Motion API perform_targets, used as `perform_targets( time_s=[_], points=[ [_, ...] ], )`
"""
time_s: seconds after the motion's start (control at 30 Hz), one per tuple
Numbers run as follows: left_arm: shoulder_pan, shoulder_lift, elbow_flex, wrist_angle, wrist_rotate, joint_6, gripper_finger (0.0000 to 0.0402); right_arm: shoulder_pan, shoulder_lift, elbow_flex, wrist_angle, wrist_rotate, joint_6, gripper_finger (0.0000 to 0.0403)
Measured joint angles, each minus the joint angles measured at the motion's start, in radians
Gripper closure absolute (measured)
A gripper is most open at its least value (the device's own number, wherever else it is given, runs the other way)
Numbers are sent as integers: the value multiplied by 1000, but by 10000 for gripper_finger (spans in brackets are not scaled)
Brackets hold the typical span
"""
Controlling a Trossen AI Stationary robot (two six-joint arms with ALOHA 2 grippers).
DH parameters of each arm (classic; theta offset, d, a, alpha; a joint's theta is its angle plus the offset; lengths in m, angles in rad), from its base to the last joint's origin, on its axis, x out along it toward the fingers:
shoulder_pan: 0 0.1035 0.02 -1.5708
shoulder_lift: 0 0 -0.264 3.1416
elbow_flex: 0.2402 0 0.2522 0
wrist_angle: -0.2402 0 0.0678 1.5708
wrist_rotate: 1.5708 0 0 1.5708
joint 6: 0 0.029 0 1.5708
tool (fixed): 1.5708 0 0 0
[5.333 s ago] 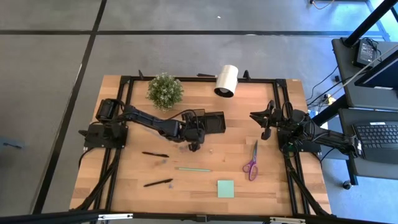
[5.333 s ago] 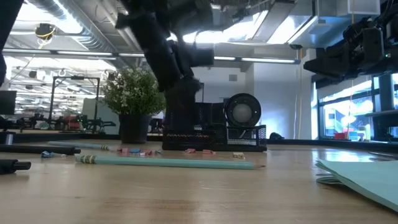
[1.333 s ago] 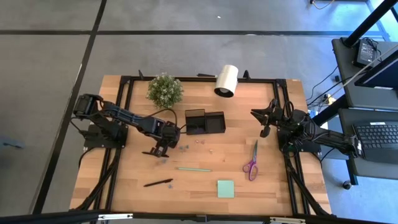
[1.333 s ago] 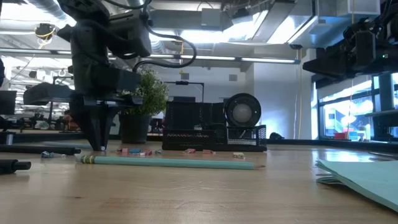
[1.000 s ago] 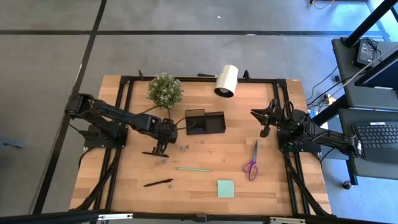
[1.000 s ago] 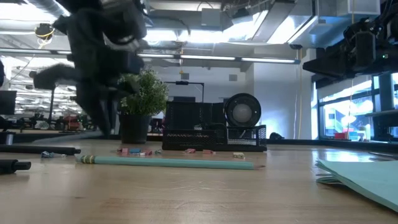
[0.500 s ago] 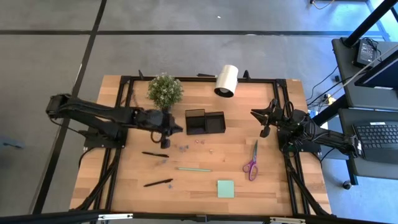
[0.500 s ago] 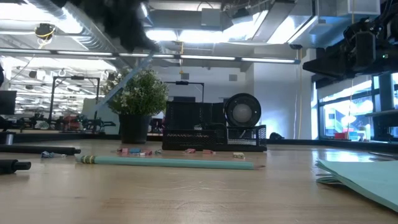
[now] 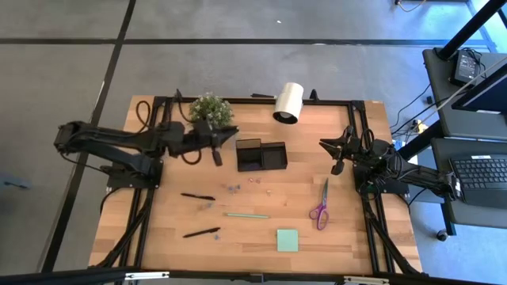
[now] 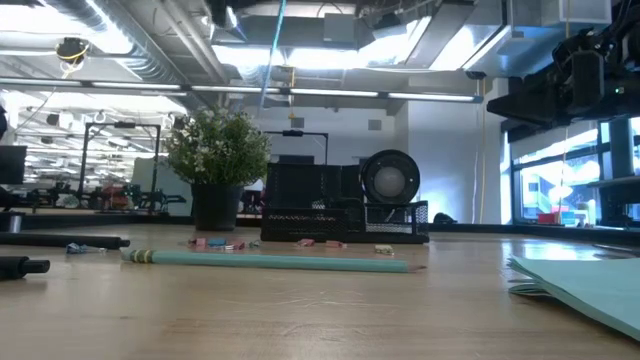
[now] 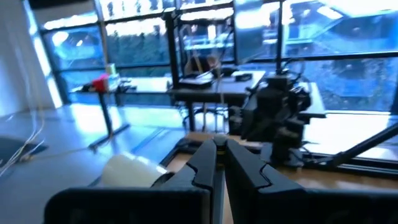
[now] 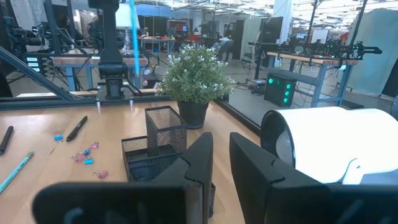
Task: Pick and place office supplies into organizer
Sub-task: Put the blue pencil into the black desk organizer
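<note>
The left gripper (image 9: 215,155) is held closed and apparently empty, raised just left of the black mesh two-compartment organizer (image 9: 261,155). Little appears stored: two black pens (image 9: 197,196), small coloured clips (image 9: 234,188), a pale green stick (image 9: 246,214), a light green sticky-note pad (image 9: 287,240) and purple-handled scissors (image 9: 321,206) are left on the wooden table (image 9: 348,237). The right gripper (image 9: 337,167), parked far right, is nearly closed, empty.

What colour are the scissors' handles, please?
Purple; the scissors show best in the high view.
</note>
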Motion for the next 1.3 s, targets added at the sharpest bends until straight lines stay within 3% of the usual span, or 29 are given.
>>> perform_targets(
  time_s=[0.4, 0.87, 1.3],
  points=[
    [137, 223, 0, 203, 165, -37, 387, 0, 0, 0, 0, 0, 0, 343],
    [161, 415, 0, 202, 168, -48, 387, 0, 0, 0, 0, 0, -1, 343],
    [161, 499, 0, 190, 162, -71, 386, 0, 0, 0, 0, 0, 1, 343]
  ],
)
